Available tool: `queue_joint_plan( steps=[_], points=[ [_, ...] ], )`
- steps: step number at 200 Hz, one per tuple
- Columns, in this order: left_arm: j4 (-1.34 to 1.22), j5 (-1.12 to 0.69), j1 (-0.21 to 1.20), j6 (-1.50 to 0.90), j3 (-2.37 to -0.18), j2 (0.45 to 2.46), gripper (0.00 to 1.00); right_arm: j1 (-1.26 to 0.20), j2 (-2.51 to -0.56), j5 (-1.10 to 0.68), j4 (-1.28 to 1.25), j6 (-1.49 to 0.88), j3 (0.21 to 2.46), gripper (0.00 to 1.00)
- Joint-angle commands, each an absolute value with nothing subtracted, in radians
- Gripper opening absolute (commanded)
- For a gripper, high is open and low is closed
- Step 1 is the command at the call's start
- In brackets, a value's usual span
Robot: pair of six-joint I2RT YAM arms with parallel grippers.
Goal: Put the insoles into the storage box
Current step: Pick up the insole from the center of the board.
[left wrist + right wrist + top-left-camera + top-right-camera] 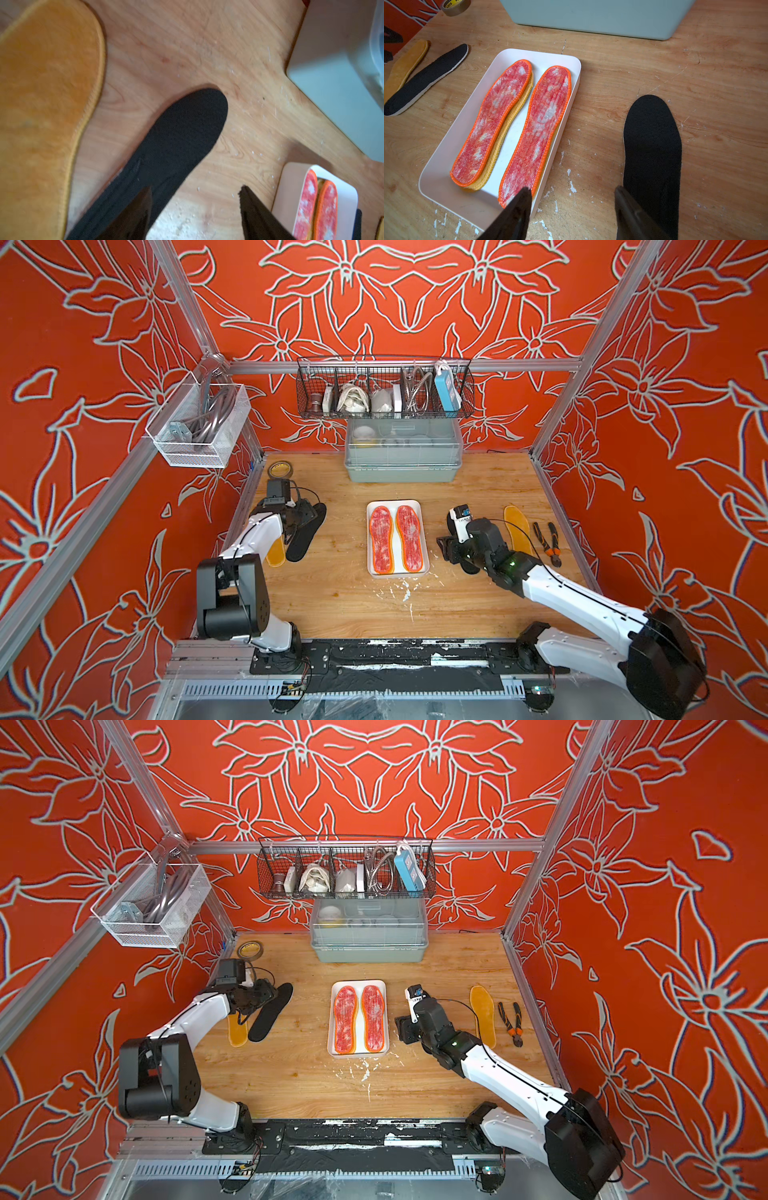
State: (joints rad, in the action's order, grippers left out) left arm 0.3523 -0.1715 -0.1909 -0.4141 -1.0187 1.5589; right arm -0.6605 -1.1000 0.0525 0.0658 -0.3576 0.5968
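There were two red-and-white insoles, two black insoles, two loose amber-yellow insoles plus yellow ones under the red pair, one storage box, one pair of pliers

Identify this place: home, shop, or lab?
Probably a robot test cell, not a lived-in room: aluminium frame edging printed floral panels, a wooden tabletop boxed inside it, and a wire basket of props hung on the frame.

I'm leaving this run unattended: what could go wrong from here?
The left gripper hangs open at the black insole, which lies close against an amber insole; a grasp may drag both.
The storage box already holds stacked insoles; more layers might slide over its low rim.
The other amber insole lies beside the pliers, which could get snagged.
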Motion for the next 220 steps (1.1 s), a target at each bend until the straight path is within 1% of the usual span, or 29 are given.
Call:
queue_joint_plan(
  steps=[1, 16, 29, 55, 85, 124, 156, 179, 199, 220],
  points=[
    [0.47, -0.211, -0.229, -0.301, -1.093, 1.653, 0.68, -0.658, -1.1, 0.061, 0.047, -0.353, 0.587, 0.66],
    [0.472, -0.227, -0.239, -0.266, -1.114, 1.696, 0.69, -0.658, -1.097, 0.061, 0.044, -0.352, 0.585, 0.66],
    [0.524, -0.19, -0.242, -0.249, -1.158, 1.736, 0.72, -0.658, -1.096, 0.058, 0.04, -0.351, 0.583, 0.66],
    [0.557, -0.173, -0.242, -0.233, -1.194, 1.786, 0.75, -0.658, -1.092, 0.048, 0.037, -0.353, 0.583, 0.66],
    [0.553, -0.205, -0.239, -0.249, -1.175, 1.811, 0.77, -0.658, -1.083, 0.045, 0.035, -0.351, 0.581, 0.66],
    [0.527, -0.181, -0.217, -0.3, -1.12, 1.814, 0.78, -0.658, -1.061, 0.046, 0.032, -0.353, 0.573, 0.66],
    [0.51, -0.207, -0.191, -0.334, -1.085, 1.807, 0.77, -0.658, -1.056, 0.041, 0.031, -0.355, 0.573, 0.66],
    [0.452, -0.258, -0.181, -0.398, -1.014, 1.771, 0.75, -0.658, -1.057, 0.041, 0.031, -0.354, 0.572, 0.66],
    [0.395, -0.287, -0.172, -0.469, -0.932, 1.711, 0.67, -0.658, -1.062, 0.04, 0.029, -0.355, 0.571, 0.66],
    [0.334, -0.3, -0.145, -0.533, -0.833, 1.623, 0.67, -0.658, -1.075, 0.036, 0.025, -0.354, 0.573, 0.66]
  ],
)
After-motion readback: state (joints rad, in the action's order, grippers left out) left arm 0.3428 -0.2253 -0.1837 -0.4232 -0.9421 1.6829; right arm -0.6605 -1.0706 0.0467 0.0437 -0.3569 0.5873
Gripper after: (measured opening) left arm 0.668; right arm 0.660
